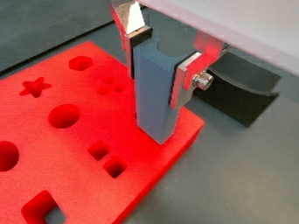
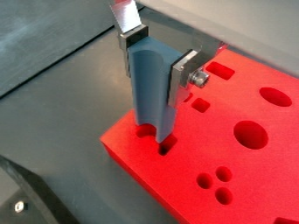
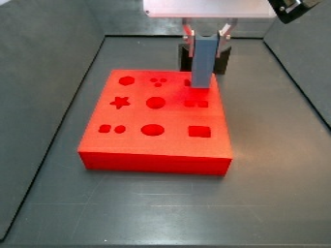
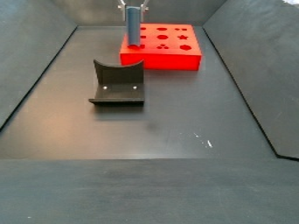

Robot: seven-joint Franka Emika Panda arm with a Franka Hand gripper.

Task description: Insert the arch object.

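Observation:
The arch object [image 1: 158, 92] is a tall blue-grey block with a semicircular scoop along one face. It stands upright between my gripper's fingers in both wrist views [image 2: 152, 92]. My gripper [image 1: 163, 59] [image 2: 160, 61] is shut on its upper part. Its lower end meets the red board [image 1: 70, 131] [image 2: 233, 175] at a hole near the board's corner. I cannot tell how deep it sits. In both side views the gripper [image 3: 204, 39] [image 4: 132, 9] holds the block [image 3: 203, 66] [image 4: 132, 31] over the board [image 3: 155, 145] [image 4: 176, 59].
The red board has several shaped holes: star, circles, squares. The dark fixture [image 4: 117, 83] [image 1: 239, 92] stands on the floor beside the board. Dark walls enclose the floor.

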